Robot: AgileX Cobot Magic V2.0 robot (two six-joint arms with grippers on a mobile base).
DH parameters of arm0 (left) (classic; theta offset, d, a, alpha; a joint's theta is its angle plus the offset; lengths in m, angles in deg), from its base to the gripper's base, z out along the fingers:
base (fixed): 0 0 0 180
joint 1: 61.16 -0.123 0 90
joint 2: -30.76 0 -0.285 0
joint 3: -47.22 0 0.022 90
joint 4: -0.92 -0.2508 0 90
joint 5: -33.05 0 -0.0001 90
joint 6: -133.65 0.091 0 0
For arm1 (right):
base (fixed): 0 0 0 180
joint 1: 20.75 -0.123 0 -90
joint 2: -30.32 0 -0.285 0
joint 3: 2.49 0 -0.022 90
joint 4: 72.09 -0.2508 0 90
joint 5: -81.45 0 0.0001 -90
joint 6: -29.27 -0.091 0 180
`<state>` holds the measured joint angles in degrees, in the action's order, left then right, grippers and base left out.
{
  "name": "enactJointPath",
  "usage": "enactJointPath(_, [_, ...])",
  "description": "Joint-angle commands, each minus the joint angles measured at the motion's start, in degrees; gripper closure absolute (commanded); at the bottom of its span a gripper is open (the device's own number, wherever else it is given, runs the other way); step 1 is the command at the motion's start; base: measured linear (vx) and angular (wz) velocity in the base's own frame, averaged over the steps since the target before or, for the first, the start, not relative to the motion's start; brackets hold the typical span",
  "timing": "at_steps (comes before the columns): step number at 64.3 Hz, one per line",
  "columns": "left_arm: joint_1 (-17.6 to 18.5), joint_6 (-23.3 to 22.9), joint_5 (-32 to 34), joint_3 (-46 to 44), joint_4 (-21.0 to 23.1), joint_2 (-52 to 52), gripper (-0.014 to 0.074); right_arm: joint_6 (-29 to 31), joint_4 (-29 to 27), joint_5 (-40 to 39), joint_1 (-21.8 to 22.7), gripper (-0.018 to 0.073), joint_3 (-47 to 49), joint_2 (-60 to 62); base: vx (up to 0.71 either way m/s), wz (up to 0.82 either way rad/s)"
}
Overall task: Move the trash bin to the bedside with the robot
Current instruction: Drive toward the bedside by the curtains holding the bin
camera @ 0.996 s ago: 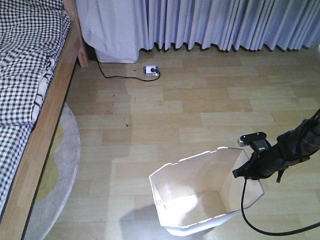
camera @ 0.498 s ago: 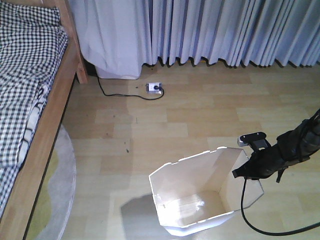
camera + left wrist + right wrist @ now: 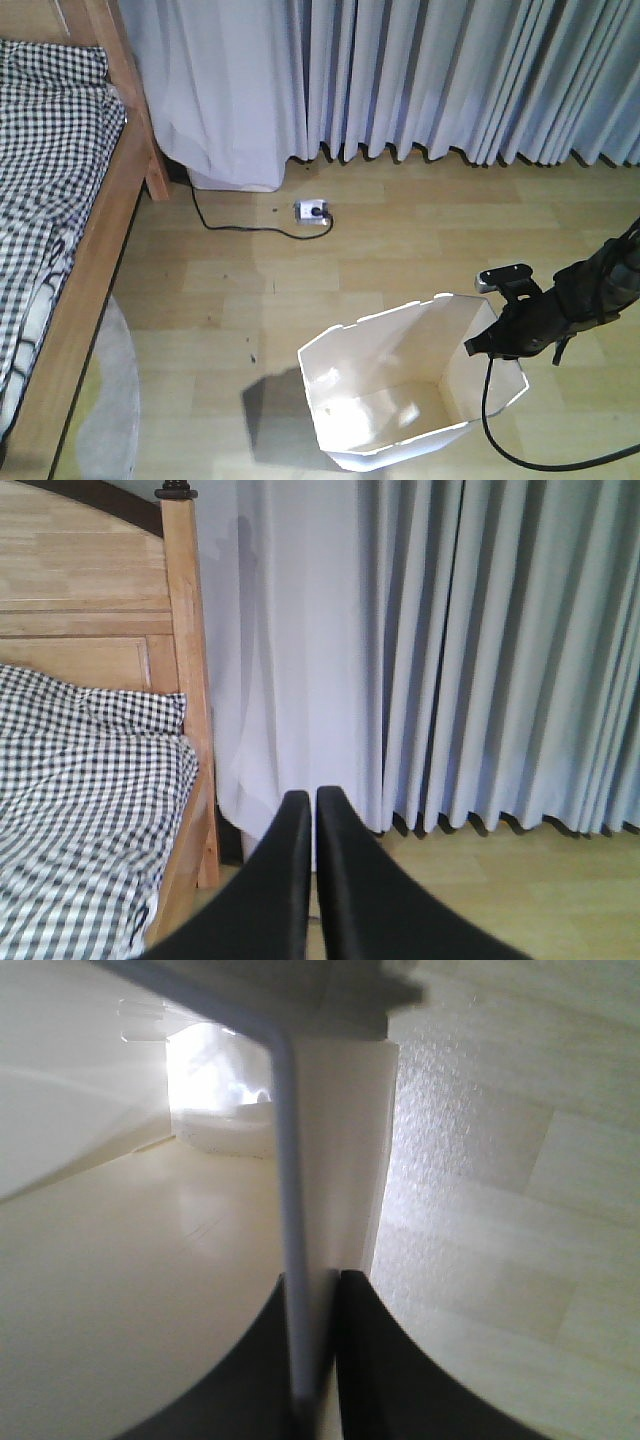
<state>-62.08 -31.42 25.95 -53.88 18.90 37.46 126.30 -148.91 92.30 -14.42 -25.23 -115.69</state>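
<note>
The white trash bin [image 3: 390, 395] with a corner-cut rim is held up off the wood floor at the lower middle of the front view. My right gripper [image 3: 484, 345], slim and black with a trailing cable, is shut on the bin's right rim. The right wrist view shows the rim wall [image 3: 340, 1160] pinched between the jaws of my right gripper [image 3: 318, 1285], with the cream interior to the left. The bed [image 3: 60, 250] with light wooden frame and checked bedding is at the left. My left gripper [image 3: 307, 798] is shut and empty, pointing at the curtain beside the bed's headboard [image 3: 90, 600].
Grey curtains [image 3: 420, 80] hang along the far wall. A white power strip [image 3: 312, 212] with a black cord lies on the floor below them. A grey round rug [image 3: 105, 420] lies by the bed at the lower left.
The view has moved forward: the bed, power strip and curtains have shifted down and nearer in the frame. The bin and right gripper keep their place in the view.
</note>
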Motion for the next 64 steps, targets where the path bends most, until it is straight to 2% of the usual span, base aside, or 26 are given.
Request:
enactJointPath(1, [0.26,-0.15,3.77,1.17,0.57,-0.49,0.0602,-0.22,-1.28,6.26,0.3,0.0562,0.81,4.37,0.36,0.0])
enactJointPath(64, [0.26,-0.15,3.77,1.17,0.57,-0.49,0.0602,-0.22,-1.28,6.33,0.3,0.0562,0.81,4.37,0.3,0.02])
